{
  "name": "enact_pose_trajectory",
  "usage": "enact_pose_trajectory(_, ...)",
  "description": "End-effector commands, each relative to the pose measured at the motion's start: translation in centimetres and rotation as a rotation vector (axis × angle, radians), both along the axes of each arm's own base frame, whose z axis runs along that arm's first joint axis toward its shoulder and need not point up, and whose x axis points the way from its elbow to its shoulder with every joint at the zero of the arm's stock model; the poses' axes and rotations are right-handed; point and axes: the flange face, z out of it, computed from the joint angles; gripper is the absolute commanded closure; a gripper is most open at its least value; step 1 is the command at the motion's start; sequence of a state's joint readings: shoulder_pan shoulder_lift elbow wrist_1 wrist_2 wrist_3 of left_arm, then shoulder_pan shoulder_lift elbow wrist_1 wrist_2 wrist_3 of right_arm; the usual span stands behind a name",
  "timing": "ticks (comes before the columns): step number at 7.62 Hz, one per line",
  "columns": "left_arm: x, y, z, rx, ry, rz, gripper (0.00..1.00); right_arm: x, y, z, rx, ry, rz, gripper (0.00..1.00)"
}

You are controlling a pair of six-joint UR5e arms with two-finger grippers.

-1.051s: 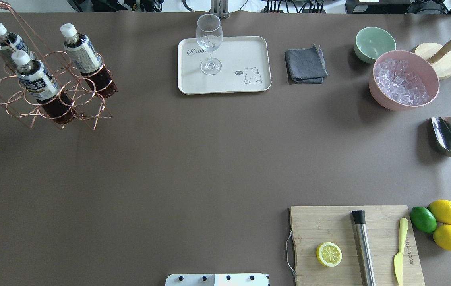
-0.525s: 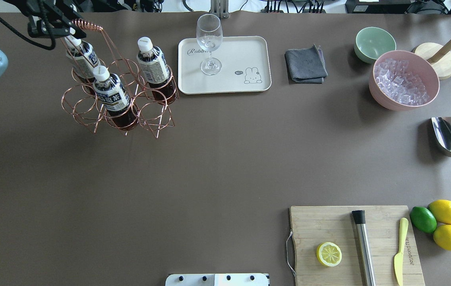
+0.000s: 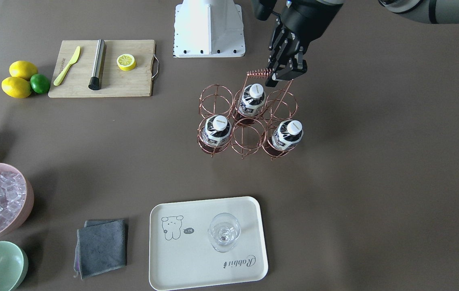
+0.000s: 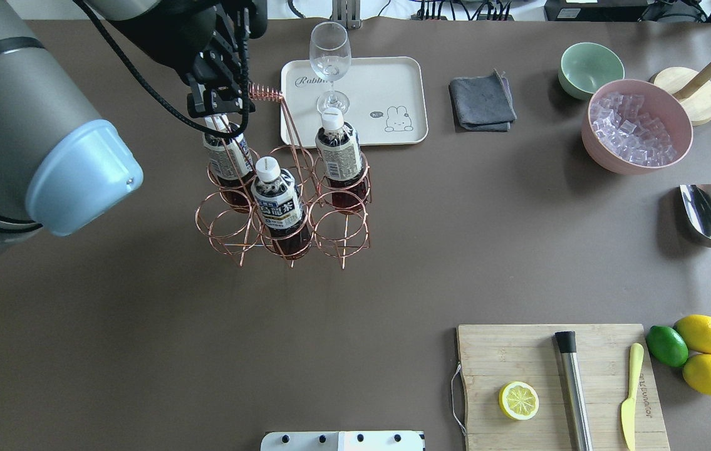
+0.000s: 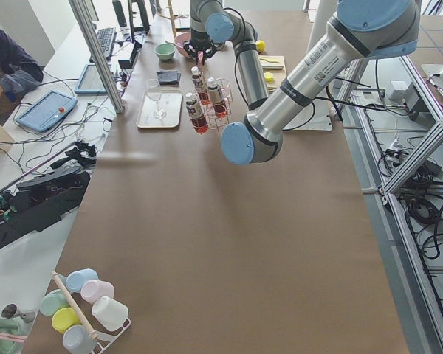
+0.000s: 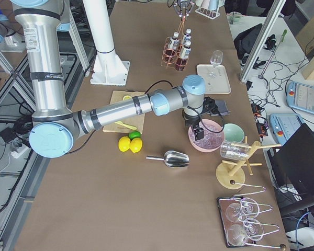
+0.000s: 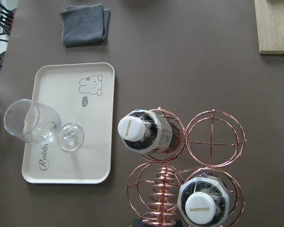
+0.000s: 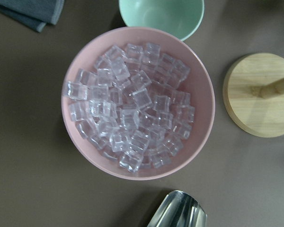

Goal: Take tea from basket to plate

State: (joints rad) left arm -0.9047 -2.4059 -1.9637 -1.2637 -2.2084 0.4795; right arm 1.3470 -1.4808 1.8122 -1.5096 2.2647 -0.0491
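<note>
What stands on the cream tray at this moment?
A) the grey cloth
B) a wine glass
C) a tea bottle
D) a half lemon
B: only the wine glass stands on the tray. The basket with the bottles is off the tray, its handle held in the left gripper.

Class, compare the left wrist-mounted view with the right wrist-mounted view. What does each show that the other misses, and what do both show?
Left wrist only: the plate bearing the wine glass, the basket holding a tea bottle and a second tea bottle. Right wrist only: the pink bowl of ice cubes, green bowl, wooden base, metal scoop. Both: the grey cloth and the table.
</note>
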Motion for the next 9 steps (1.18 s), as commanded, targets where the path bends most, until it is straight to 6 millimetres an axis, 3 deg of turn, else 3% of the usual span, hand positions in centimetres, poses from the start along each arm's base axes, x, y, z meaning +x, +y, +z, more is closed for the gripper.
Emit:
enact_pose_trajectory(1, 5.9, 4.6, -4.9, 0.000, -0.045, -0.003, 1.00, -5.6, 0.8, -6.2, 0.140, -0.233, 0.015, 0.00)
enact_pose_trajectory(3, 9.4, 7.2, -5.6, -0.021, -0.054, -0.014, 1.00, -6.8, 3.1, -6.9, 0.330, -0.326, -0.023, 0.00)
enact_pose_trajectory(5, 10.7, 7.3, -5.1, -0.022, -0.078, -0.022, 1.00, -11.0, 4.7, -8.7, 0.487, -0.437, -0.067, 0.00)
enact_pose_trajectory(6, 10.8, 7.2, -5.0, -0.024, -0.082, -0.022, 1.00, -14.3, 5.9, -8.8, 0.542, -0.497, -0.070, 0.00)
enact_pose_trajectory(7, 10.9, 7.2, -4.8, -0.026, -0.084, -0.022, 1.00, -18.8, 7.9, -9.8, 0.624, -0.557, -0.043, 0.00)
enact_pose_trajectory(8, 11.0, 7.1, -4.7, -0.029, -0.088, -0.022, 1.00, -22.8, 8.9, -12.6, 0.637, -0.628, 0.009, 0.00)
enact_pose_trajectory(9, 11.2, 6.9, -4.5, -0.033, -0.093, -0.022, 1.00, -25.7, 9.0, -16.7, 0.656, -0.693, 0.056, 0.00)
